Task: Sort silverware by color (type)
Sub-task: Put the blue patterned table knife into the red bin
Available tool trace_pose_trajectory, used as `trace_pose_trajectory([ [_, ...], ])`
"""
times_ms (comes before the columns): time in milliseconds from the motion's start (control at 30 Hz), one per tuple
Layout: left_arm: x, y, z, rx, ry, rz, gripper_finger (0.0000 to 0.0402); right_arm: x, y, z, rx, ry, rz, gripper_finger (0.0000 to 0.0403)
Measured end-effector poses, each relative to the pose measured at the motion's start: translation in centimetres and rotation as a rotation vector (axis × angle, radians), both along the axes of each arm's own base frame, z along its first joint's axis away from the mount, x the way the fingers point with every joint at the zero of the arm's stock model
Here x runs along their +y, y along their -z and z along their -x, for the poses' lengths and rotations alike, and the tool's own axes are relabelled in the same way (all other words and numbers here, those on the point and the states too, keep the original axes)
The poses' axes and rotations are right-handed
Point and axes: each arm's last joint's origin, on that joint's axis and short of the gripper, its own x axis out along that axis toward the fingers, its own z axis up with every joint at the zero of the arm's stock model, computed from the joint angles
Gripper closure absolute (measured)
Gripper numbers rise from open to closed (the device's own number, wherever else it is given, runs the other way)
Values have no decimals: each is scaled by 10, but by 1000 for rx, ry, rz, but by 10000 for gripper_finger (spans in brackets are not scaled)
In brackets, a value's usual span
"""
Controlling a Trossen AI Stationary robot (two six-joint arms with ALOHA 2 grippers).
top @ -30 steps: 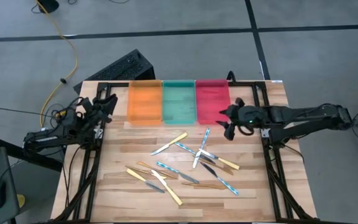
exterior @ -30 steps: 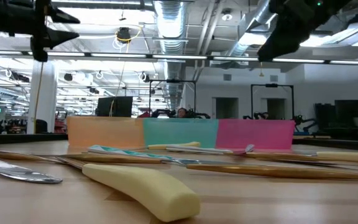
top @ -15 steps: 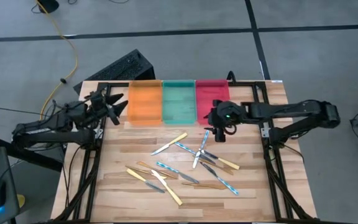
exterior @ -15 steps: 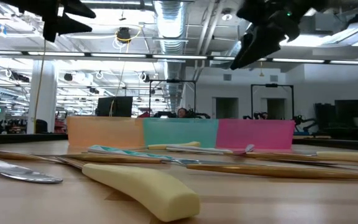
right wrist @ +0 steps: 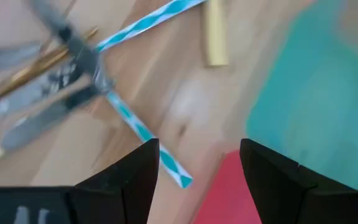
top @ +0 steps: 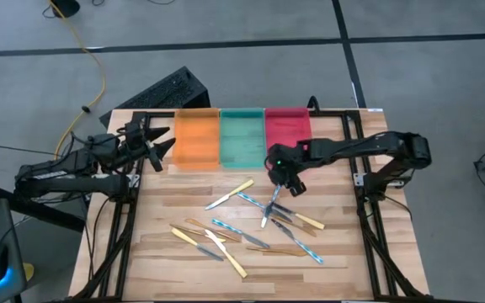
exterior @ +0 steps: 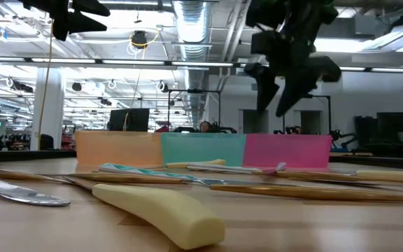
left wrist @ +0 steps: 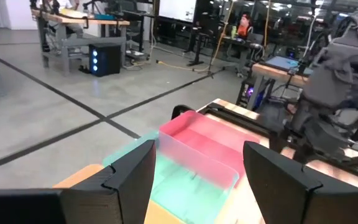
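The silverware (top: 251, 220) lies scattered on the wooden table's middle, flat and partly crossed: bronze-gold, pale yellow-handled and silver pieces with blue-striped handles. My right gripper (top: 281, 178) hangs open above the pile's far end, just near of the red tray (top: 286, 135). In the right wrist view my right gripper (right wrist: 197, 152) points down at a blue-striped handle (right wrist: 143, 133) between its fingers, without touching it. In the low view my right gripper (exterior: 285, 84) is well above the table. My left gripper (top: 163, 143) hovers open, high beside the orange tray (top: 196, 137).
Three plastic trays stand side by side at the table's far edge: orange, green (top: 242, 137) and red. A dark metal frame (top: 356, 126) runs along both table sides. Bare wood lies between trays and pile. A large black box lies on the floor beyond.
My right gripper has moved toward the table's left edge and somewhat nearer, from the red tray's right side to above the far end of the silverware pile, tipping its fingers downward. My left gripper has moved right toward the orange tray, then held still.
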Motion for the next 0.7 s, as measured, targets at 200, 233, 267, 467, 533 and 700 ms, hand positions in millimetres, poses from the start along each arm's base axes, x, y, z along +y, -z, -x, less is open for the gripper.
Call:
trace_pose_trajectory([
  [200,0,1,0,6,-1,1,177,13,24,-11,80,-119,26,154],
  [233,0,1,0,6,-1,1,177,14,28,-12,96,-131,28,154],
  [267,0,1,0,6,-1,1,177,15,31,-13,108,-143,29,154],
  [467,0,2,0,15,-2,5,177,18,56,-20,190,-179,29,154],
  [533,0,3,0,26,-3,6,177,17,64,-23,210,-178,27,154],
  [700,0,3,1,28,-13,7,177,17,81,-26,262,-178,21,154],
])
